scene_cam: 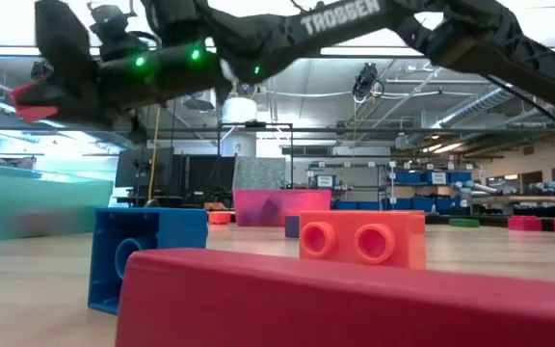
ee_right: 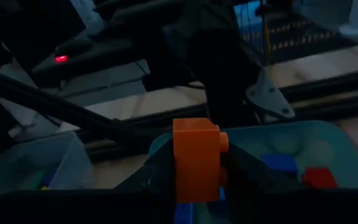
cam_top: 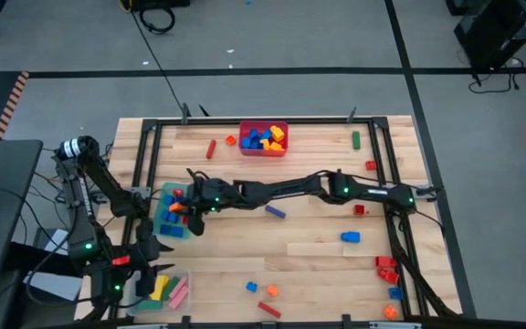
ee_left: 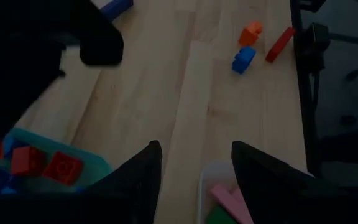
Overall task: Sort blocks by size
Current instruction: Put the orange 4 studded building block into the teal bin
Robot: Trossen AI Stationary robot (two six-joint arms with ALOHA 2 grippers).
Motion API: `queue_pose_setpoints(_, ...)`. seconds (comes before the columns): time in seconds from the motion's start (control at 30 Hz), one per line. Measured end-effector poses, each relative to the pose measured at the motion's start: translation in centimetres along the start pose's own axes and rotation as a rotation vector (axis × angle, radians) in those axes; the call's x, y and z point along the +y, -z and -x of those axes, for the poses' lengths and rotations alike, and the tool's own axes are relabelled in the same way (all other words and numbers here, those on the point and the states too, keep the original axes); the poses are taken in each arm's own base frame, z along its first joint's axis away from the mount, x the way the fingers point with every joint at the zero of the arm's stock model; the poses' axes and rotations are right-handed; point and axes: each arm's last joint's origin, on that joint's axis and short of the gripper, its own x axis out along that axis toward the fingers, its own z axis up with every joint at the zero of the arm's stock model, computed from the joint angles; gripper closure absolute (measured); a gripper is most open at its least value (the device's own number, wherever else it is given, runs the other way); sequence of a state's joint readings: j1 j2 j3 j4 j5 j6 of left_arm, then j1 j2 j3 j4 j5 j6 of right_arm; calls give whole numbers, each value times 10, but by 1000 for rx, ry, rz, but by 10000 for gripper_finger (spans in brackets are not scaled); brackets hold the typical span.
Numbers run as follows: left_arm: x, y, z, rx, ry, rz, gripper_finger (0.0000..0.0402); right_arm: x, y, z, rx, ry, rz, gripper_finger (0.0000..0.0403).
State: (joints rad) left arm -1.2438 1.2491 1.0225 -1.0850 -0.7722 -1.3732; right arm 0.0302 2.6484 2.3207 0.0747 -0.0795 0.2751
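Note:
My right gripper (cam_top: 184, 206) reaches across the table from the right and is shut on an orange block (ee_right: 196, 155), which hangs over the teal bin (cam_top: 164, 217). That bin holds blue and red blocks (ee_right: 319, 177). My left gripper (ee_left: 194, 165) is open with nothing between its fingers. It hovers at the near left, between the teal bin and the clear bin (cam_top: 168, 291), which holds pink, yellow and green blocks. A red bin (cam_top: 263, 139) of blue, yellow and orange blocks stands at the far edge. Loose blocks lie flat on the table. My right gripper pinches the orange block's lower sides (ee_right: 186, 182) between its two fingers. The fingers come from the table's right, slanting slightly down. The block stands up above the fingertips with a stud (ee_right: 224, 142) facing sideways. It is lifted clear above the teal bin.
Loose blocks: a purple bar (cam_top: 275, 211), a blue one (cam_top: 350, 237), red ones at the near right (cam_top: 386, 268), and blue, orange and a red bar near the front edge (cam_top: 268, 311). A black frame (cam_top: 144, 164) runs round the table. Bare wood lies mid-table.

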Motion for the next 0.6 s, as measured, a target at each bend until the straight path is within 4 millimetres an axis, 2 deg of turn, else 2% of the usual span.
queue_pose_setpoints(0.37,-2,-1,0,-19,14,18,200,-13,38,-18,-18,37,8,296)
queue_pose_setpoints(0.47,-2,-1,0,-18,13,17,200,-16,45,-20,7,47,-16,264)
queue_pose_setpoints(0.6,-1,-1,0,-17,7,11,200,-15,43,-20,-15,57,1,225)
